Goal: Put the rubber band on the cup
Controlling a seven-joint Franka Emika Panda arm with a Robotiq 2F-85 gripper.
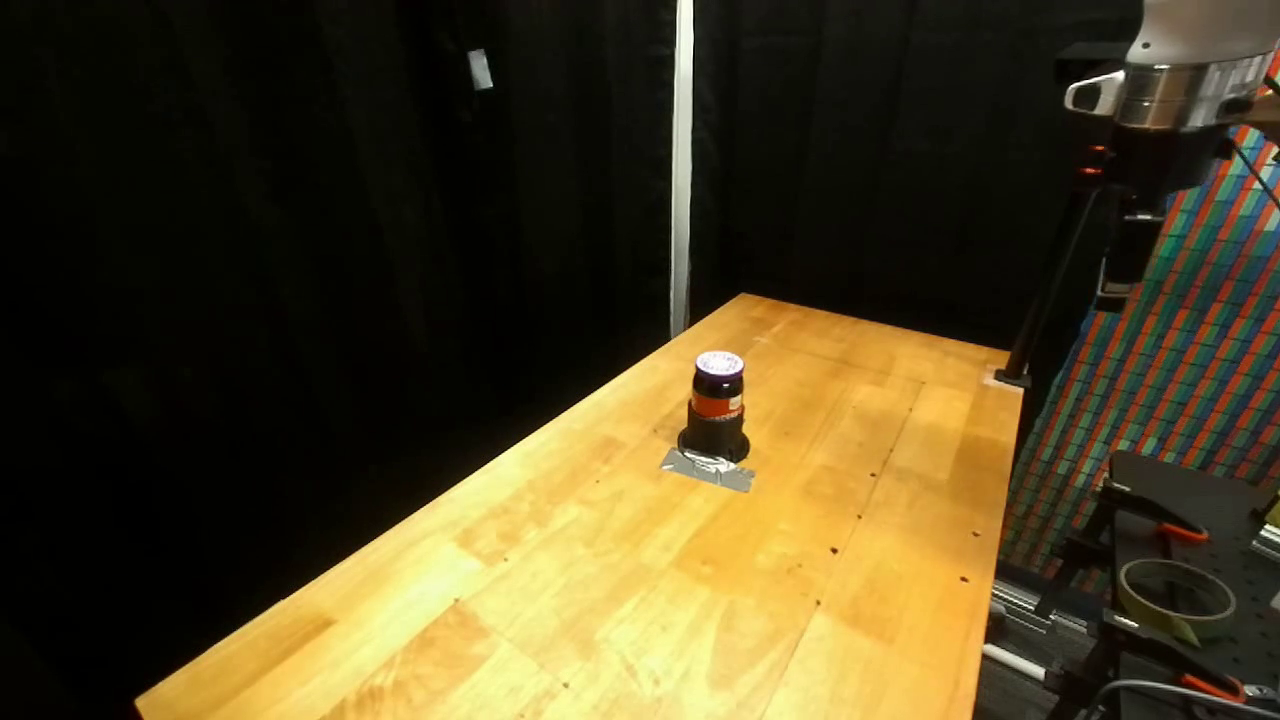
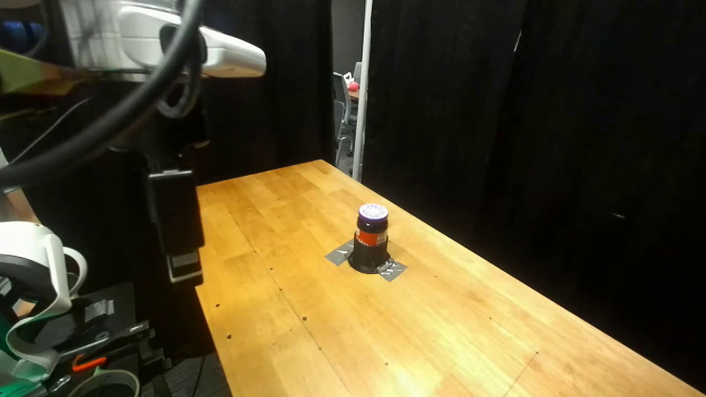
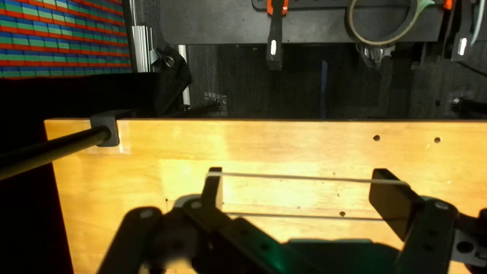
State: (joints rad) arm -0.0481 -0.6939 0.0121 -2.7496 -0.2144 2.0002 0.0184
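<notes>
Here's my gripper [image 3: 299,196] in the wrist view, fingers [image 3: 395,201] spread wide, and there's the rubber band [image 3: 289,177] pulled taut around both, two pale strands running left to right! In both exterior views I get those fingers edge-on, and the band is too fine to pick out. The arm [image 1: 1205,35] is cut off at the right in an exterior view; in an exterior view a thick, blurred cable [image 2: 138,106] sweeps across the front of it, and at the left a white thing [image 2: 25,242] is cropped, can't tell what.

Over to the cup [image 1: 718,405], upright on the wooden table [image 1: 640,600], its bottom out of sight in a black flared holder [image 1: 713,437], grey tape [image 1: 735,480] on the wood at the foot. Print on the white, purple-rimmed top [image 2: 373,212], print on the orange-red label [image 2: 369,238], all too small for me to read! And the gap? Cup and gripper well apart: in an exterior view the gripper [image 1: 1116,298] hangs off to the right, and in an exterior view the gripper [image 2: 186,267] is over on the left.
</notes>
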